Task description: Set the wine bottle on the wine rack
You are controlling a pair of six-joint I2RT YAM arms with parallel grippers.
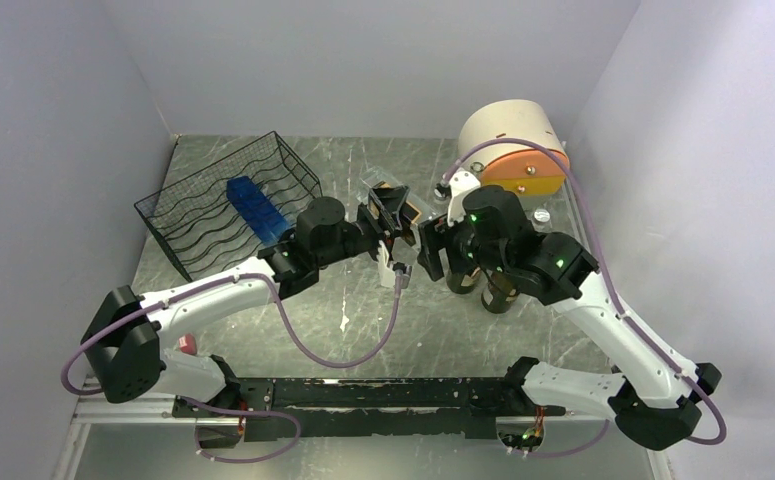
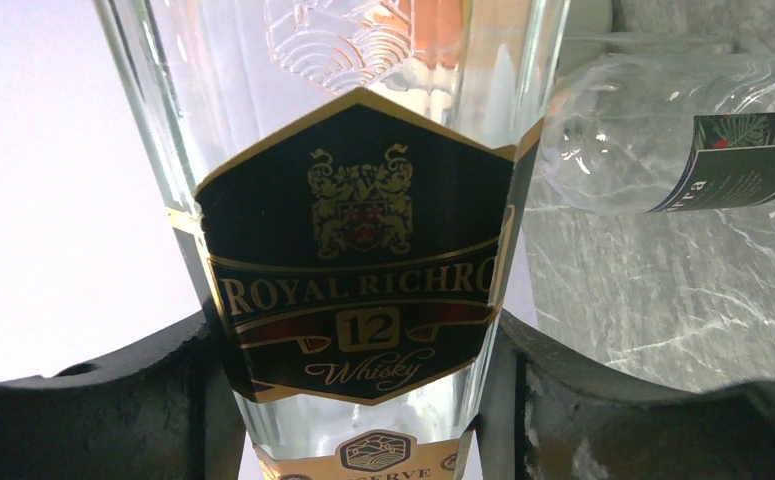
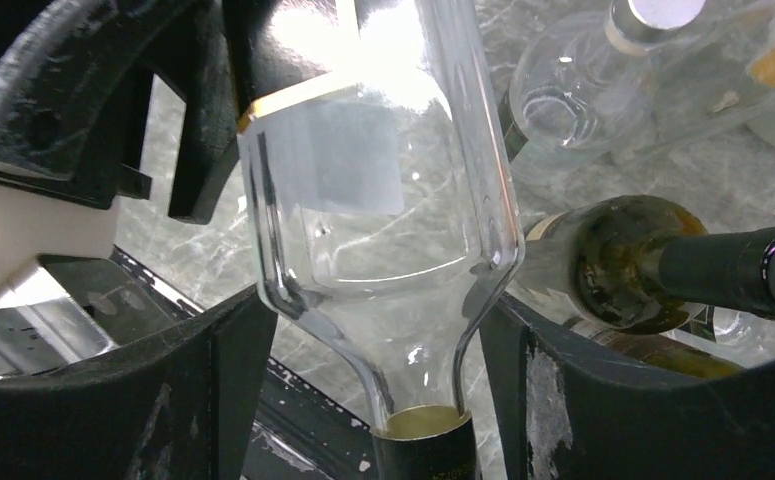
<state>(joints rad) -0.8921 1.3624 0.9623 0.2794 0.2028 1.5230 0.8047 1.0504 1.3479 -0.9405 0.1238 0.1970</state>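
Observation:
The wine bottle (image 1: 395,205) is clear glass with a black and gold label (image 2: 353,250). It hangs above the table's middle between both arms. My left gripper (image 1: 388,225) is shut on its labelled body, with a finger (image 2: 143,410) pressed to each side. My right gripper (image 1: 431,250) faces it from the neck end. Its fingers (image 3: 213,380) touch the bottle's shoulders (image 3: 373,200) on both sides, and the black-capped neck (image 3: 423,450) lies between them. The wine rack (image 1: 198,235), black wire with wavy rows, stands at the far left, apart from both grippers.
A blue block (image 1: 253,208) lies in the rack. A cream-and-orange drum box (image 1: 513,145) stands at the back right. Dark bottles (image 1: 498,295) stand under my right arm, one of them (image 3: 643,260) close by its fingers. A clear bottle (image 2: 663,150) lies beyond.

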